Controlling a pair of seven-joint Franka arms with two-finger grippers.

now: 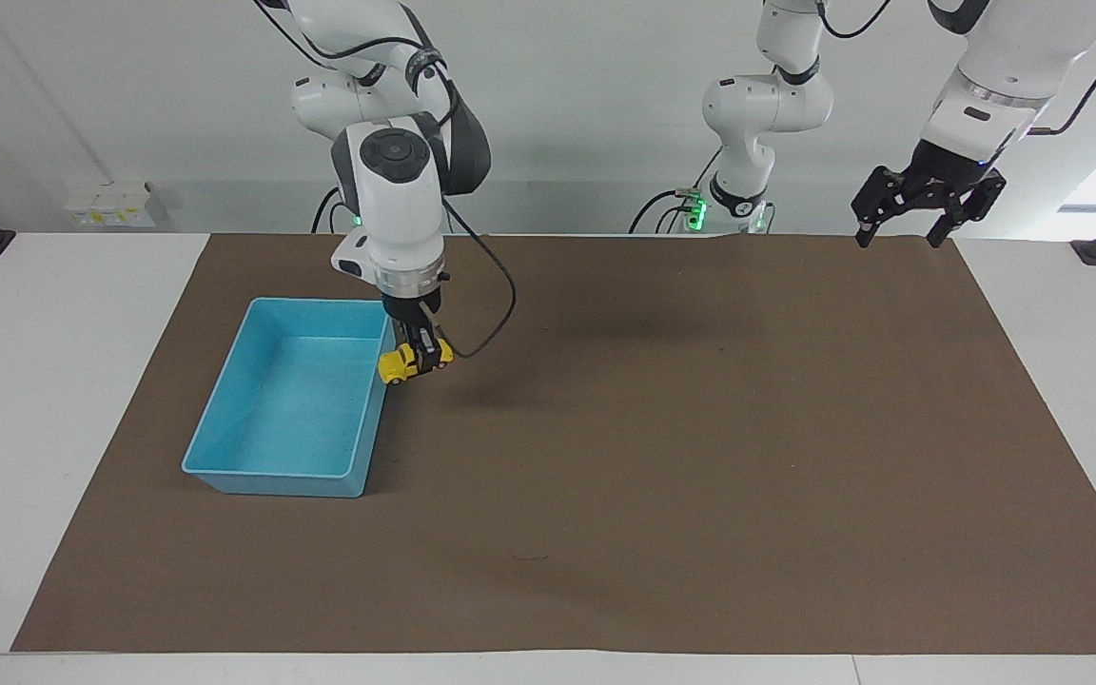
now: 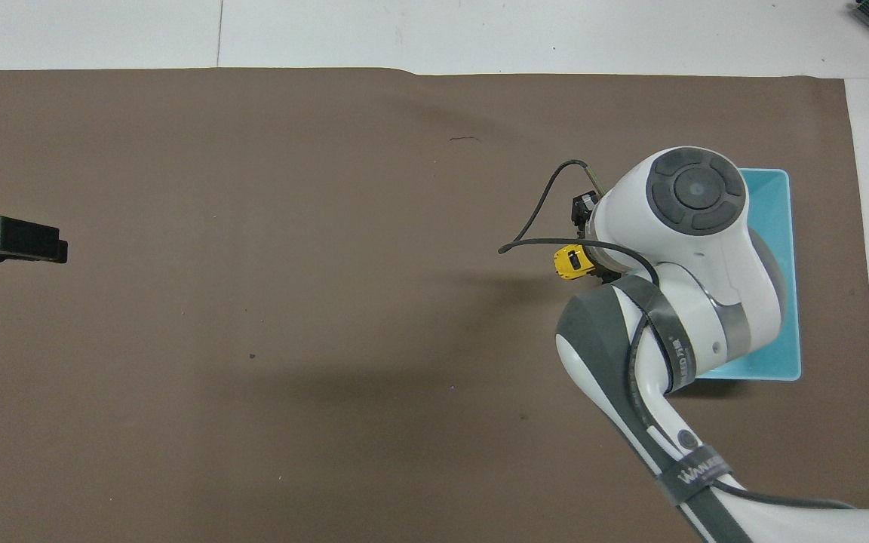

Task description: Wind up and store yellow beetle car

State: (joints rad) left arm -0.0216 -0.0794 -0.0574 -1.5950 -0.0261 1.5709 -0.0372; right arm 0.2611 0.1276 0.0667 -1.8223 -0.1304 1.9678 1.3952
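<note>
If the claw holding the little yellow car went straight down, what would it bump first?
Probably the brown mat, right beside the blue bin. The right claw, shut on the yellow car, may clip the bin's rim; depth is unclear.

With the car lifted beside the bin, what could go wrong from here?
1. The right hand pinches the yellow beetle car around its middle and it hangs tilted, so it may slip or swing out before release.
2. The car is in the air by the blue bin's rim, not clearly over the inside; released now, it might hit the rim and land on the brown mat.
The left hand waits open, too far off to catch it.
</note>
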